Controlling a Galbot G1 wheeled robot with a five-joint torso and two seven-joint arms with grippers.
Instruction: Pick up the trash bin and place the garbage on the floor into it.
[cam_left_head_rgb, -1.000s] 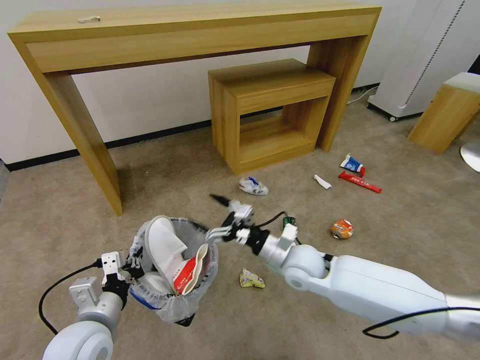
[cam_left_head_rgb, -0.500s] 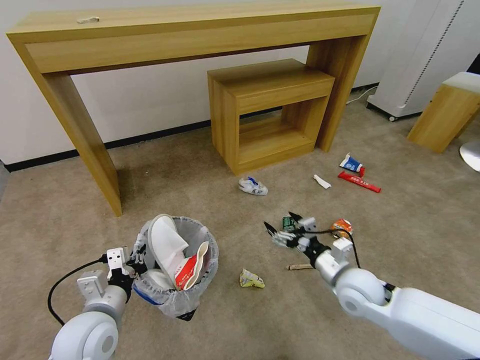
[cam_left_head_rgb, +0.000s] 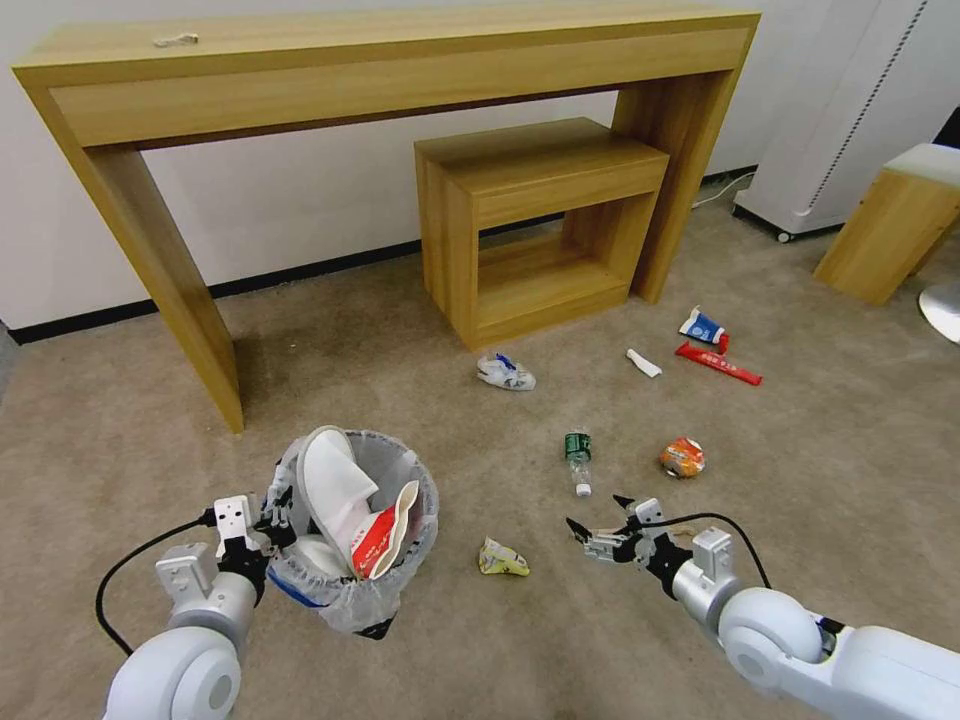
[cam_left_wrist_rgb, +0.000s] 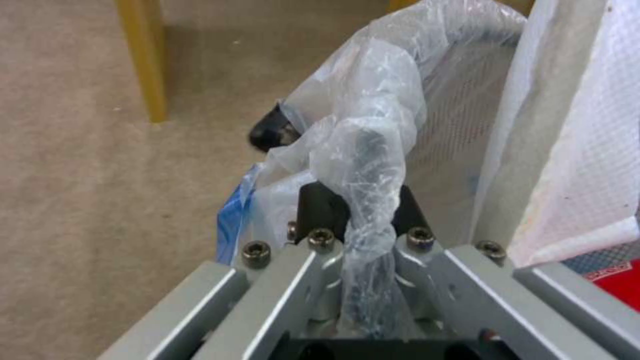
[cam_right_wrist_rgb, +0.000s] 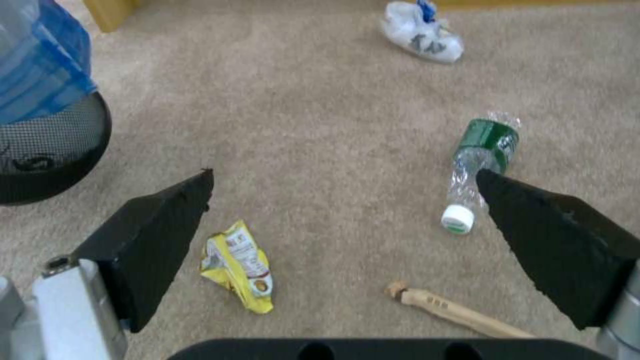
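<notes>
My left gripper (cam_left_head_rgb: 270, 520) is shut on the rim of the trash bin (cam_left_head_rgb: 400, 470), a black mesh bin with a crinkled plastic bag (cam_left_wrist_rgb: 360, 145), and holds it just above the floor (cam_left_head_rgb: 400, 660). A white slipper (cam_left_head_rgb: 335, 490) and a red paper bowl (cam_left_head_rgb: 380, 545) stick out of it. My right gripper (cam_left_head_rgb: 597, 511) hangs open and low over the carpet to the bin's right. In the right wrist view its jaws (cam_right_wrist_rgb: 343, 175) stand wide apart above a wooden stick (cam_right_wrist_rgb: 453, 310), between a yellow wrapper (cam_right_wrist_rgb: 240, 265) and a green-labelled bottle (cam_right_wrist_rgb: 483, 155).
More garbage lies farther off: an orange crumpled wrapper (cam_left_head_rgb: 683, 457), a white-blue wrapper (cam_left_head_rgb: 506, 372), a small white tube (cam_left_head_rgb: 644, 363), a red bar wrapper (cam_left_head_rgb: 718, 363) and a blue-white carton (cam_left_head_rgb: 703, 327). A long wooden console (cam_left_head_rgb: 180, 290) and a low wooden stool (cam_left_head_rgb: 530, 220) stand by the wall.
My right arm has swung away from above the bin, rightward and down to the carpet, with its jaws open. The bottle has come fully into sight. The left gripper and bin stay put.
</notes>
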